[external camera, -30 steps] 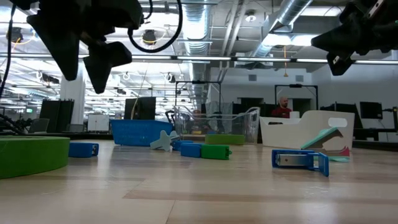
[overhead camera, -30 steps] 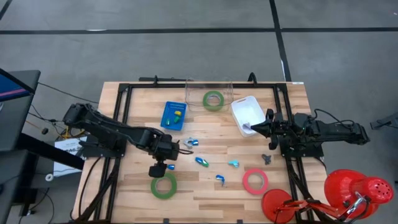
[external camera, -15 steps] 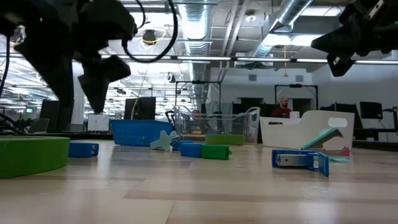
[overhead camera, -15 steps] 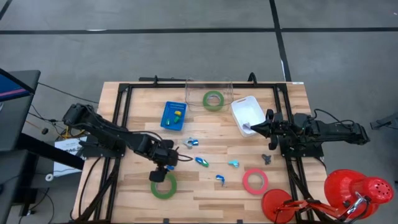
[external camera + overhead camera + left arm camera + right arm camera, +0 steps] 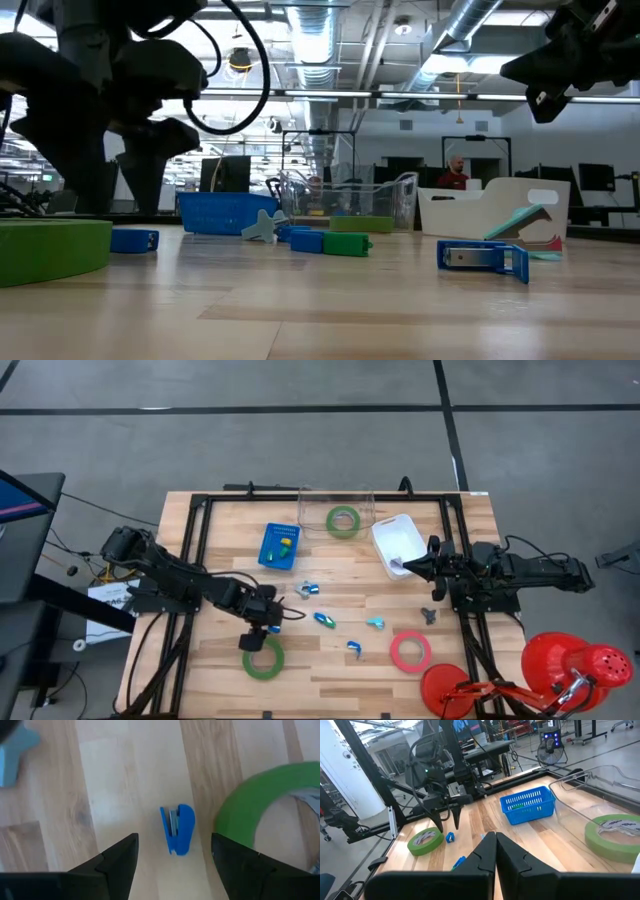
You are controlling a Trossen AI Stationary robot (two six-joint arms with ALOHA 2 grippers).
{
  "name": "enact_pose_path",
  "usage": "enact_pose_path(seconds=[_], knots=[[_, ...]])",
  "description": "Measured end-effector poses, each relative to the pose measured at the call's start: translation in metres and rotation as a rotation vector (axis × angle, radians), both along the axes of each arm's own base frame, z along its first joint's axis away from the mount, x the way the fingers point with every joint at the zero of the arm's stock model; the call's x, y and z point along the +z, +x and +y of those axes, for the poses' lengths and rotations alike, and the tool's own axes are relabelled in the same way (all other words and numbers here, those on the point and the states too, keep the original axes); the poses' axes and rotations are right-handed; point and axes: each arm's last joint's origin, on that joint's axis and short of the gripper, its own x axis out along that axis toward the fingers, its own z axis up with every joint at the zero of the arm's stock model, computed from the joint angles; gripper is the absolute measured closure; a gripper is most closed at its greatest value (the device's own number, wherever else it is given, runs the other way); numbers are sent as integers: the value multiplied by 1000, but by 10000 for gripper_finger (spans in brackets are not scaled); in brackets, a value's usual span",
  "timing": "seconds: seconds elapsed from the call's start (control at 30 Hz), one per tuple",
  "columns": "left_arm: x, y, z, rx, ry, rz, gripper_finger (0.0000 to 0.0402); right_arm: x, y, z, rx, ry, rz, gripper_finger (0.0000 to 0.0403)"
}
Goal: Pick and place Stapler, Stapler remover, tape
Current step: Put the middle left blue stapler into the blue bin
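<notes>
Two grippers here, only one busy. The left gripper (image 5: 268, 630) is down low over the front-left part of the table (image 5: 330, 660), fingers (image 5: 117, 860) spread fairly wide with nothing between them yet. In its wrist view a small blue stapler (image 5: 177, 829) sits on the wood right in the gap between the two fingers, untouched, with a green tape roll (image 5: 255, 805) just beside it. The right wrist view shows the same thing from across the table: the open fingers pointing down at the little blue piece next to the green roll.

The right gripper (image 5: 412, 566) hangs at the right edge by the white bin (image 5: 397, 540), jaws pressed fully together and empty.

Counting: three tape rolls. One green roll at the front left, just below the left gripper; a second green roll (image 5: 343, 520) inside the clear container (image 5: 336, 512) at the back; one pinkish-red roll (image 5: 410, 651) front right. Four more tiny blue or teal items lie loose mid-table: one (image 5: 306, 589) near the blue basket (image 5: 280, 546), one (image 5: 324, 619) in the centre, one (image 5: 375, 624) right of it, one (image 5: 354, 648) nearer the front. A dark little piece (image 5: 429, 614) sits near the right frame; can't tell what it is. The basket has a couple of small coloured bits in it too.
</notes>
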Motion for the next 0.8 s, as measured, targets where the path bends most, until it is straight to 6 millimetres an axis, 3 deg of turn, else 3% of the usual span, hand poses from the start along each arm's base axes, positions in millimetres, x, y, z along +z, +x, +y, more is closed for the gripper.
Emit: enact_pose_path(seconds=[0.33,0.8], knots=[[0,5,-1,8,-4,-71,171,0,0,0,0,0,0,403],[-14,15,-5,6,-6,-77,172,0,0,0,0,0,4,403]])
